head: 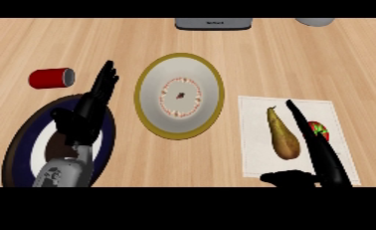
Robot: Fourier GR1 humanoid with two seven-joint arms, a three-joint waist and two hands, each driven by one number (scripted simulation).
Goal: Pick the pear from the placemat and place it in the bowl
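A brown-yellow pear lies lengthwise on the white placemat at the right, stem pointing away from me. My right hand is open beside the pear's right side, its straight fingers stretched along it and the thumb low by the mat's near edge. The white bowl with a gold rim sits in the middle of the counter, left of the mat. My left hand is open at the left, fingers up, over a dark round plate.
A red tomato lies on the mat, partly hidden behind my right fingers. A red can lies on its side at the far left. The dark blue plate sits at lower left. A grey appliance stands at the back.
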